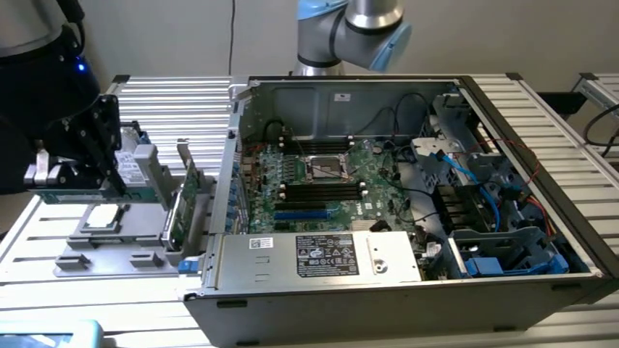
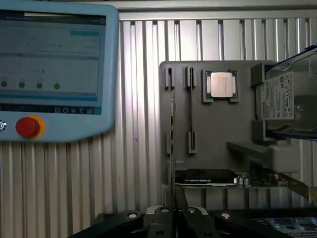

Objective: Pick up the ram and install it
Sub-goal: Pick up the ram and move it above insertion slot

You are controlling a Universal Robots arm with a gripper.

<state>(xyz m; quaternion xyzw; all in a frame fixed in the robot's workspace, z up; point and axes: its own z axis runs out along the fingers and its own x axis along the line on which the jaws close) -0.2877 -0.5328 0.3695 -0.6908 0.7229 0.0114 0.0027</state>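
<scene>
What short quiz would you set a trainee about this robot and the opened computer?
1. True or false: the computer case is closed, hiding the motherboard.
2. Which of these lies on the grey holder? A) a coffee mug B) a square processor chip C) a screwdriver
3. Fill in: the end effector has its fingers ____ (open or shut).
Key: 1 false; 2 B; 3 shut.
</scene>
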